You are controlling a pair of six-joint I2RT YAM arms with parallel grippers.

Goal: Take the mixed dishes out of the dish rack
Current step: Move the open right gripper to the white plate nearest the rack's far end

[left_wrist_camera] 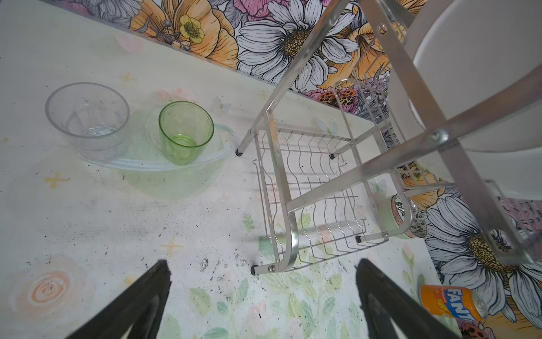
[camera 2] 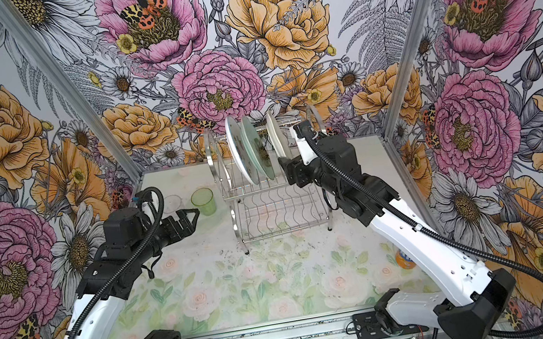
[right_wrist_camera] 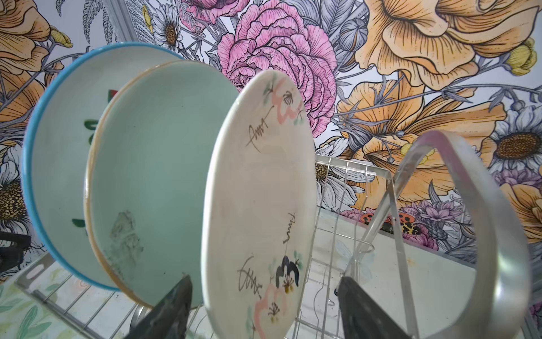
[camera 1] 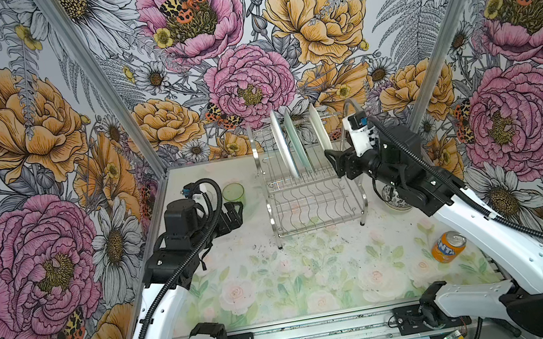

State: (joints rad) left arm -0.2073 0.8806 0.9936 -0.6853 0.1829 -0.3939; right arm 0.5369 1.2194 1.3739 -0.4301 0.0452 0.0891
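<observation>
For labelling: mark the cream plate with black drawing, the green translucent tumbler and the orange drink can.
Cream plate with black drawing (right_wrist_camera: 258, 205), right wrist view, centre face.
Green translucent tumbler (left_wrist_camera: 187, 138), left wrist view, side wall.
Orange drink can (camera 1: 446, 249), a top view, label.

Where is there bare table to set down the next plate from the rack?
Widest bare patch: the table's front middle, between the dish rack's front feet, the left arm and the drink can. Crowded: green tumbler and clear tumbler left of the rack, bowls under the right arm.
</observation>
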